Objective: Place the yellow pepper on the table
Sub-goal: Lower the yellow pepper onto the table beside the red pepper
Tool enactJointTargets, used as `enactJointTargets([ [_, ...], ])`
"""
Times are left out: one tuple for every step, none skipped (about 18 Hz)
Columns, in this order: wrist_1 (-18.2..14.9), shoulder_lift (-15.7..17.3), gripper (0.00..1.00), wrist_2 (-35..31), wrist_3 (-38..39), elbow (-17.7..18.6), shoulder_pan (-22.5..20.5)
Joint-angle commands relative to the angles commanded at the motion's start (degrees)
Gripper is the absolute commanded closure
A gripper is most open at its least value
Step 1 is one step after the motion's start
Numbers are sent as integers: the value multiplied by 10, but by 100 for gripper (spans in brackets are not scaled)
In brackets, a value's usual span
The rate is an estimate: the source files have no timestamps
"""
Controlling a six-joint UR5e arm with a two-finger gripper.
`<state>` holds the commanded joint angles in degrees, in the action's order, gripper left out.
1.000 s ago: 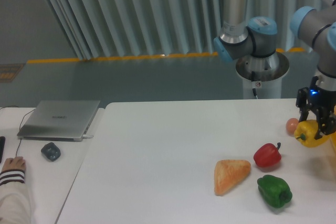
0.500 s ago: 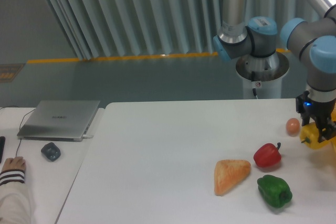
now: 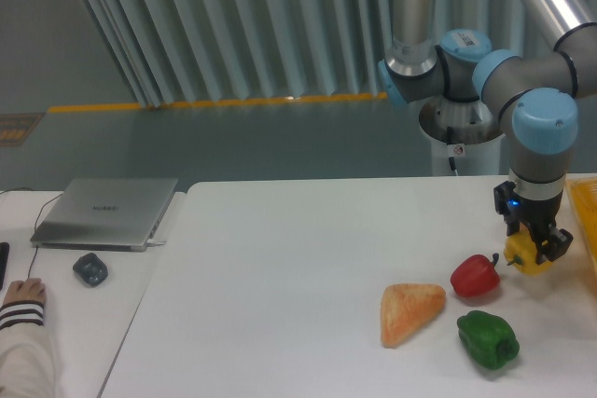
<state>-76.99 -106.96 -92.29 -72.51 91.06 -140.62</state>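
Low over the right part of the table (image 3: 280,277), the gripper (image 3: 529,253) has its 2 fingers clamped on the yellow pepper (image 3: 520,254), which sits between them just at 3 o'clock of the red pepper (image 3: 475,275). Whether the yellow pepper touches the tabletop cannot be told. A green pepper (image 3: 488,338) lies at 6 o'clock of the red one, slightly apart from it, and a tan triangular bread piece (image 3: 409,311) lies at 9 o'clock of the green pepper. At the frame's right edge, at 3 o'clock of the gripper, a strip of a yellow tray (image 3: 588,221) shows (most of it is cut off). On the adjoining desk to the left are a closed grey laptop (image 3: 105,212), a dark mouse (image 3: 90,269) and a person's hand (image 3: 22,291) in a striped sleeve.
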Motion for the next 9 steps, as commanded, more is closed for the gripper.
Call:
enactJointTargets([
  [0,0,0,0,0,0,0],
  [0,0,0,0,1,0,0],
  [0,-1,0,0,0,0,0],
  [0,-1,0,0,-1,0,0],
  [0,-1,0,0,-3,0,0],
  [0,-1,0,0,-4,0,0],
  [0,-1,0,0,-4,0,0],
  [0,-1,0,0,-4,-1,0],
  [0,0,0,0,-5,-3,0],
])
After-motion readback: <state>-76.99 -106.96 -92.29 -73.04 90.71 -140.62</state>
